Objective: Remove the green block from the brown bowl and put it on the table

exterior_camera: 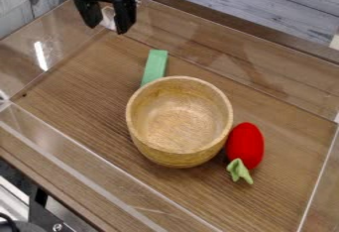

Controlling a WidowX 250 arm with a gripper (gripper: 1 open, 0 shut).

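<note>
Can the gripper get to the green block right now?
Probably yes. The block lies flat on the table behind the bowl, with nothing on top. The gripper hangs open up at the back left, and the space between looks free.

A bowl, a green block and a toy strawberry on the bench

The brown bowl [179,120] sits in the middle of the bench [79,97] and looks empty inside. The green block [155,66] lies flat on the bench just behind the bowl, one end at its rim. A red strawberry toy [245,147] leans against the bowl's right side. The black tool [105,16] hangs up in the far left corner, its two fingers apart, holding nothing.
</note>
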